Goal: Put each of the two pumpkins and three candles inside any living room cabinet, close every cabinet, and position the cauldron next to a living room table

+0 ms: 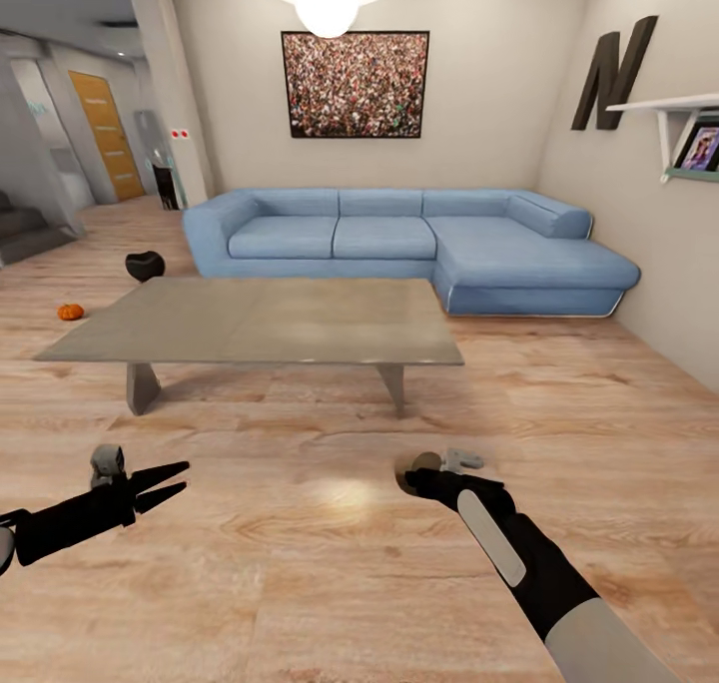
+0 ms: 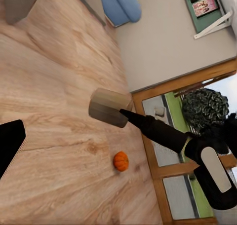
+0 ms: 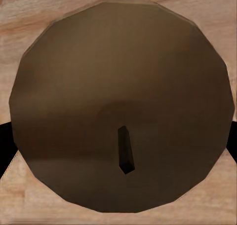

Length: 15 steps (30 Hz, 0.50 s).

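Note:
My right gripper (image 1: 421, 475) hangs low over the wooden floor, shut on a squat grey-brown candle (image 1: 429, 460). The right wrist view looks down on the candle (image 3: 118, 101) and its dark wick, with a black finger at each side. From the left wrist view the candle (image 2: 109, 107) sits at the tip of the right gripper (image 2: 126, 115), and an orange pumpkin (image 2: 121, 161) lies on the floor beyond. My left gripper (image 1: 165, 485) is open and holds nothing. Another pumpkin (image 1: 70, 312) and the black cauldron (image 1: 145, 264) rest on the floor left of the table (image 1: 250, 324).
A blue corner sofa (image 1: 399, 234) stands behind the table against the back wall. A wall shelf (image 1: 679, 129) hangs at the right. A wood-framed glass door (image 2: 163, 151) lies past the pumpkin in the left wrist view. A hallway with stairs opens at far left.

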### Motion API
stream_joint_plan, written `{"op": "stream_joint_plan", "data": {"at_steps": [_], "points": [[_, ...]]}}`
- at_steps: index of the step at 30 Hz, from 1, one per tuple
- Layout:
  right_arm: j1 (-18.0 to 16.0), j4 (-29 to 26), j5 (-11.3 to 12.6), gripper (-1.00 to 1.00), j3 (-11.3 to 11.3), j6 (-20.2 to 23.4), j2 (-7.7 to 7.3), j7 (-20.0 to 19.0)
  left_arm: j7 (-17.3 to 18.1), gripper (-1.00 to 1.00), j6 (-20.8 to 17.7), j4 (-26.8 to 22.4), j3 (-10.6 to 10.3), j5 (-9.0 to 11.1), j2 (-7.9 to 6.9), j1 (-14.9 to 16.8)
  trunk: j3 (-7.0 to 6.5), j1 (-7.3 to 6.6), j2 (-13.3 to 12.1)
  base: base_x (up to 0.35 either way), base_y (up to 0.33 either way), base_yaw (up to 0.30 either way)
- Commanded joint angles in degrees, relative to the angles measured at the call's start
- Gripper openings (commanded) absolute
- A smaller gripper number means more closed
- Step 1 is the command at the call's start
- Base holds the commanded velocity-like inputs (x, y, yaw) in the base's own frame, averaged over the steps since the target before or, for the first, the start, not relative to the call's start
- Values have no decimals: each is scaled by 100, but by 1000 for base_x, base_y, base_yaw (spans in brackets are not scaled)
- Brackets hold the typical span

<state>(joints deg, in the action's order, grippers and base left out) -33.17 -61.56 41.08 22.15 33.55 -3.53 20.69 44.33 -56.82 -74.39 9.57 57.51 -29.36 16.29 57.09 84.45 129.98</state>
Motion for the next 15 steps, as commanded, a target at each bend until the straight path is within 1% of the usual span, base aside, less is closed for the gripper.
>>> {"op": "stream_joint_plan", "data": {"at_steps": [1, 6, 15], "points": [[-5, -13, 58, -100, 18, 3, -7, 58, 23, 100, -22, 8, 5, -12, 1, 6, 0, -2, 2, -122, 112, 254], [-5, -14, 58, -100, 18, 2, -7, 58, 23, 100, -22, 12, 11, -12, -3, 6, -22, -2, 2, -95, 84, 254], [-4, -14, 58, -100, 18, 2, -7, 58, 26, 100, -22, 12, 18, -12, -8, 6, -63, -2, 2, -10, 9, 254]]}}
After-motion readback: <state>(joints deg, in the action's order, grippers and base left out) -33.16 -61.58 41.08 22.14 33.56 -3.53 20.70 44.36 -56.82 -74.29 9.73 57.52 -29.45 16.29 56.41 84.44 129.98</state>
